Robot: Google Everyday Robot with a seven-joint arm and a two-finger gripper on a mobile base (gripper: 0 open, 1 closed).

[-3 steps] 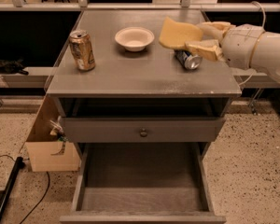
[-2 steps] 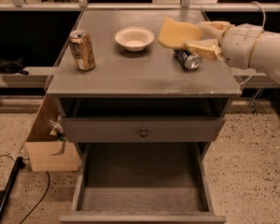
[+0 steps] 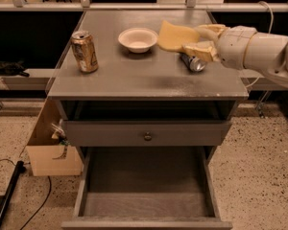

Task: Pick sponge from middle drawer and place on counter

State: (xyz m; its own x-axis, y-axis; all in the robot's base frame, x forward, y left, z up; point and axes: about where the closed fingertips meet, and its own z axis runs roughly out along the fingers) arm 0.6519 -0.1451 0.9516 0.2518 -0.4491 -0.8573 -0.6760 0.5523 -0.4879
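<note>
My gripper reaches in from the right and is shut on the pale-yellow sponge. It holds the sponge a little above the right rear part of the counter, tilted, its free end pointing left toward the bowl. The middle drawer is pulled out at the bottom front, its grey floor bare. Above it is a shut drawer front with a round knob.
A gold drink can stands upright at the counter's left. A white bowl sits at rear centre. A silver can lies on its side just below the gripper. A cardboard box and a cable are on the floor at left.
The arm has shifted slightly to the left with the sponge still in its grip. Nothing else has moved.
</note>
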